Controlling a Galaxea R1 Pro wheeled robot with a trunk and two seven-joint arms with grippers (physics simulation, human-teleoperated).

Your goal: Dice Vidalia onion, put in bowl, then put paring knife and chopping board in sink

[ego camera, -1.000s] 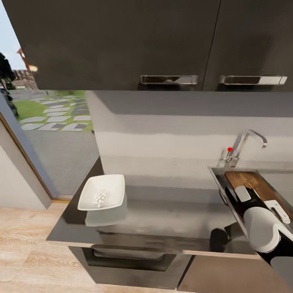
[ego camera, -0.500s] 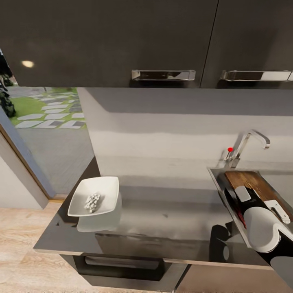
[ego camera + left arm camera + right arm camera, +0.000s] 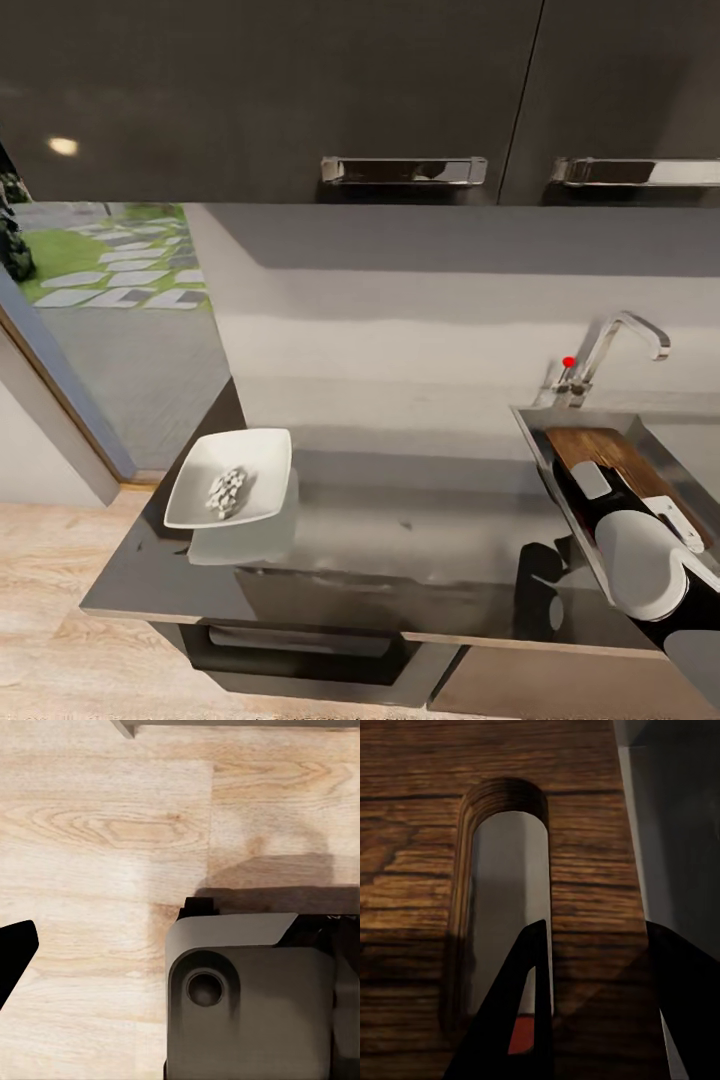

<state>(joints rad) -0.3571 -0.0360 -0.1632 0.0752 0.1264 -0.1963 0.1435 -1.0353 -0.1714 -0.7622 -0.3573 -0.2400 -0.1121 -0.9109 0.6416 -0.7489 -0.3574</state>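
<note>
The right claw (image 3: 592,1020) hangs low in the right wrist view, its two dark fingers (image 3: 506,1020) gripping the board's rim. One finger crosses the board's oval slot (image 3: 506,892), and a small red patch, likely the knife (image 3: 521,1035), shows just under that finger; too little of it shows to be sure. Grey sink (image 3: 675,832) steel runs along the upper right of that frame, beside the board's edge.

In the head view the right arm (image 3: 640,560) reaches down at the lower right into the sink (image 3: 535,425), covering the near part of the board (image 3: 600,445), which lies inside the basin. The tap (image 3: 615,340) with its red dot stands just behind the sink, at right of centre.

The counter (image 3: 420,530) spreads across the lower middle. On its left end sits the bowl (image 3: 255,460), holding the diced onion (image 3: 226,491) as a small heap of white cubes. Dark cabinets (image 3: 300,90) fill the top of the frame.

The left wrist view looks down at wood floor (image 3: 97,832), with a grey part of the robot (image 3: 247,997) at lower right and a dark fingertip (image 3: 13,949) at the left edge; I cannot tell whether that claw is spread or closed.
</note>
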